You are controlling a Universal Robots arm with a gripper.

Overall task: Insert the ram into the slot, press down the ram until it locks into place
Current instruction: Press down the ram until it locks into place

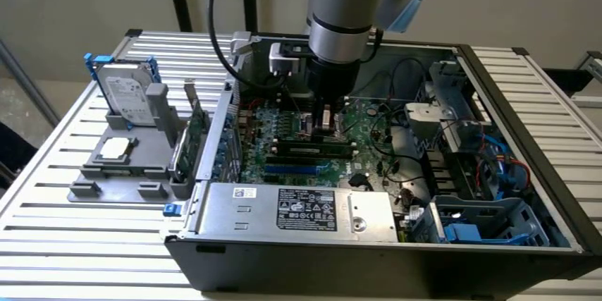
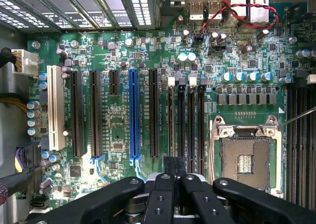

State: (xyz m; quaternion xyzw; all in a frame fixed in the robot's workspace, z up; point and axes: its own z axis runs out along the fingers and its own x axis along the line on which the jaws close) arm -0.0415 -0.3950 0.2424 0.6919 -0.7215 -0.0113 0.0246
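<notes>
My gripper [image 2: 174,165] hangs inside the open computer case [image 1: 526,174], low over the green motherboard [image 2: 118,135]. Its two black fingers [image 2: 167,184] are pressed together, and I cannot make out a stick between them. Their tips sit over the near end of a row of long black memory slots [image 2: 181,120] with small white and black end clips. In the exterior view the gripper [image 1: 325,126] stands just behind a long dark strip [image 1: 311,149] on the board; whether that is the ram seated in a slot or a bare slot I cannot tell.
A blue socket [image 2: 133,115] and black expansion sockets lie beside the memory slots, with the open processor socket [image 2: 245,157] on the other side. Outside the case, at the exterior view's left, a grey holder [image 1: 123,167] carries a hard drive [image 1: 127,93] and an upright green card [image 1: 197,139].
</notes>
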